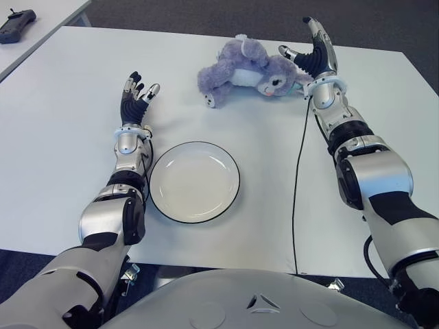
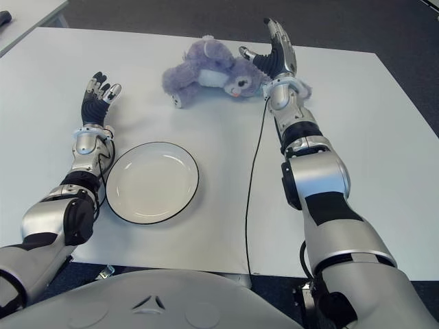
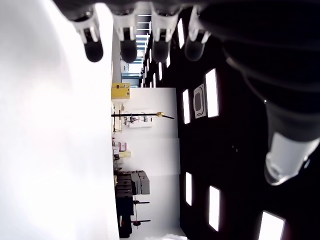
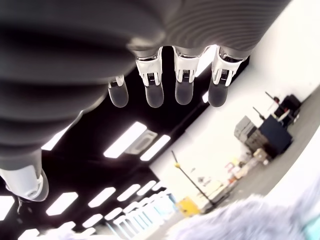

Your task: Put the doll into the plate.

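A purple plush doll [image 1: 243,72] lies on its side at the far middle of the white table [image 1: 68,137]. My right hand [image 1: 312,55] stands just to the doll's right, by its head, fingers spread and pointing up, holding nothing. A fuzzy edge of the doll [image 4: 250,220] shows in the right wrist view below the straight fingers [image 4: 182,87]. The white plate [image 1: 194,181] with a dark rim sits near the front edge, holding nothing. My left hand [image 1: 137,92] shows to the left of and beyond the plate, fingers extended [image 3: 127,47].
A black cable [image 1: 298,171] runs along the table from the right wrist toward the front edge. A dark handheld device [image 1: 15,25] lies on a second table at the far left. Dark floor lies beyond the table's far edge.
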`<state>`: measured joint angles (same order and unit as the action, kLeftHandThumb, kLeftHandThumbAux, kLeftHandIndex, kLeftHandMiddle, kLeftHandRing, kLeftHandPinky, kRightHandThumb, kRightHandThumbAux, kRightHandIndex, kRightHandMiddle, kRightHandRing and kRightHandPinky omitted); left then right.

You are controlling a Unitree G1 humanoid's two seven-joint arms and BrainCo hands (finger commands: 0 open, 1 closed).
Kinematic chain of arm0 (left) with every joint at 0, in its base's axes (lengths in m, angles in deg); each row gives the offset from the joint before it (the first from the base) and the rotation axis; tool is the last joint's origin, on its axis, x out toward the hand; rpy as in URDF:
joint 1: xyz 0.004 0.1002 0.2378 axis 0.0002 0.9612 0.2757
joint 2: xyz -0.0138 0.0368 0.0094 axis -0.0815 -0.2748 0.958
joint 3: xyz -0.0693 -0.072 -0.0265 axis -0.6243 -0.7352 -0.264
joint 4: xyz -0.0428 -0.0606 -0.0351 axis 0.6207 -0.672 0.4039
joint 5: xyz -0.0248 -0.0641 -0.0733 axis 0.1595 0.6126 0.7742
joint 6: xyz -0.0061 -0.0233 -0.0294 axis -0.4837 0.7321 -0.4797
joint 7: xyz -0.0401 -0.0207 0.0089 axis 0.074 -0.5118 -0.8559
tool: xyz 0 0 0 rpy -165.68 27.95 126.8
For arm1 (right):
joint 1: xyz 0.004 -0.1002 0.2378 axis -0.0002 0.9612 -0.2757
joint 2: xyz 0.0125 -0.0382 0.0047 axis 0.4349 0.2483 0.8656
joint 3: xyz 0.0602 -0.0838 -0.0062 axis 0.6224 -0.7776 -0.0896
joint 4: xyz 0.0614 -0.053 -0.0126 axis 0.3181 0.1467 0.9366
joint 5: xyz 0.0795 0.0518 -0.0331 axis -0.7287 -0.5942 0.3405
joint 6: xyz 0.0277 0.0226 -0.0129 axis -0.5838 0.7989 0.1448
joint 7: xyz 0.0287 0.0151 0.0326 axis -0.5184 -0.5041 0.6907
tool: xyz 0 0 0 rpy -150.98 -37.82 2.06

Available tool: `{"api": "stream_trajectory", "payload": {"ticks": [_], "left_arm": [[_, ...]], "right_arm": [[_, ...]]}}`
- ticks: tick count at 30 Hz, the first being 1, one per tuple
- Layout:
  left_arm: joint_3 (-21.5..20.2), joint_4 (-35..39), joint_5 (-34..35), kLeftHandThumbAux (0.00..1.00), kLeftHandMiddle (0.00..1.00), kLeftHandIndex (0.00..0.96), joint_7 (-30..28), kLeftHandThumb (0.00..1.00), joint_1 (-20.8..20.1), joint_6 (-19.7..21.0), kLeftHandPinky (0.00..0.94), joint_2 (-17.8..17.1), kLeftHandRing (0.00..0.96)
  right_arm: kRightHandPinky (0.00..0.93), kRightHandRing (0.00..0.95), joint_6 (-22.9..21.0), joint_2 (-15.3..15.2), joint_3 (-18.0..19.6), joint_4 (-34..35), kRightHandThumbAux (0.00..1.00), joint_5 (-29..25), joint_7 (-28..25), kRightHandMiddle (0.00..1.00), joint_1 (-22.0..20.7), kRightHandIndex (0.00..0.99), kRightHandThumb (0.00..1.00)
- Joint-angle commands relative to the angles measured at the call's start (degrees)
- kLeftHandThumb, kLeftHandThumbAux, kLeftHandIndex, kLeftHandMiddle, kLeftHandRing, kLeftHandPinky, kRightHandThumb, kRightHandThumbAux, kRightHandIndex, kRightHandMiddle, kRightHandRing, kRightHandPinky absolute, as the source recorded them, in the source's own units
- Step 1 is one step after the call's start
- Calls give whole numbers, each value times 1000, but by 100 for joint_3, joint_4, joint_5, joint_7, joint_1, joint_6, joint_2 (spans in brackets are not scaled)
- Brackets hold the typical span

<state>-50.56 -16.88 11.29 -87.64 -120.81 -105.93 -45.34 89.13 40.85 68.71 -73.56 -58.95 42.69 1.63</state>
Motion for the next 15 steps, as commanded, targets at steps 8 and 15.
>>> {"api": "stream_trajectory", "payload": {"ticks": [8,15], "left_arm": [[-57,-954,141,591,68,36,-134,0,1365,445,0,490,31],[-55,-950,139,589,71,38,-124,0,1366,439,0,502,30]], "right_arm": [[6,0,-667,-198,-647,-236,415,622,-454,0,-402,0,211],[1,0,-842,-370,-1101,-262,401,1013,-808,0,-560,0,242]]}}
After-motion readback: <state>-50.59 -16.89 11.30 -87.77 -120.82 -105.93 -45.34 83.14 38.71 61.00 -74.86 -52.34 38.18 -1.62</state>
